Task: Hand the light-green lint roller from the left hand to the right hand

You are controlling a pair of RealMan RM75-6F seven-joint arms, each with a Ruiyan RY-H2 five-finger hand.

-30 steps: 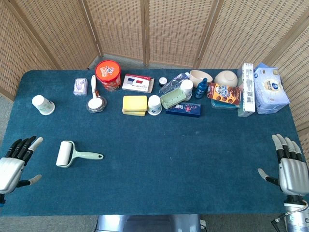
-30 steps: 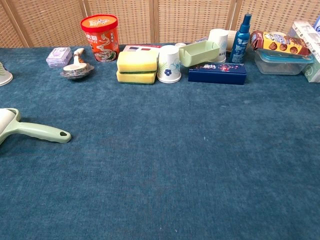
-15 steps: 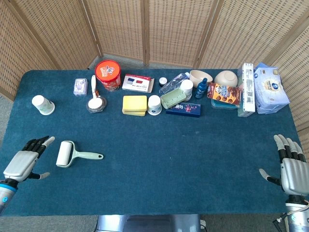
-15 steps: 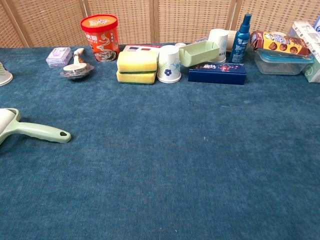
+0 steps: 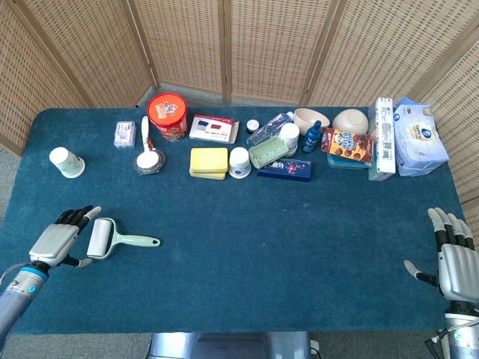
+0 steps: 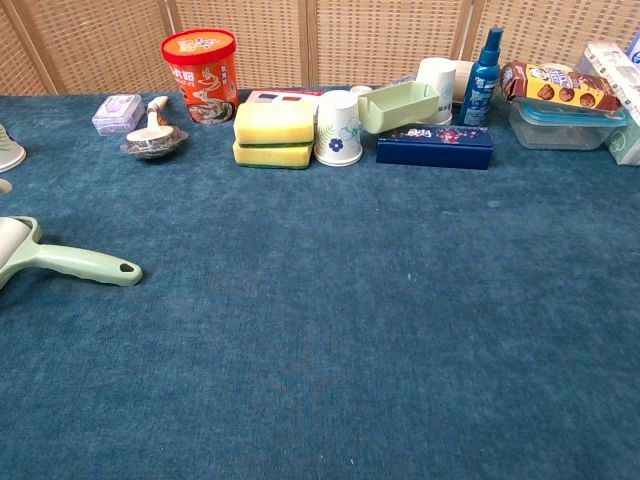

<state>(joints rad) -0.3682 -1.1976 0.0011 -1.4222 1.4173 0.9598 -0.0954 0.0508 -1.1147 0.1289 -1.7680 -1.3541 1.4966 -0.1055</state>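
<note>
The light-green lint roller [image 5: 112,239] lies flat on the blue table, white roll to the left and handle pointing right; the chest view shows its handle [image 6: 75,263] at the left edge. My left hand [image 5: 61,238] hovers just left of the roll, fingers spread and empty, nearly touching it. Far off at the table's front right corner, my right hand [image 5: 453,258] stands with its fingers apart and holds nothing. The chest view shows neither hand clearly.
A row of items lines the back: red tub [image 5: 167,114], yellow sponges [image 5: 208,161], floral cup [image 5: 239,161], green tray [image 5: 268,153], blue box [image 5: 284,170], blue bottle [image 5: 312,137], snack packs [image 5: 349,146]. A paper cup [image 5: 66,161] stands at the left.
My left hand has moved right and forward from the table's left edge up to the roller's roll. The roller stays put; the right hand has barely shifted.
</note>
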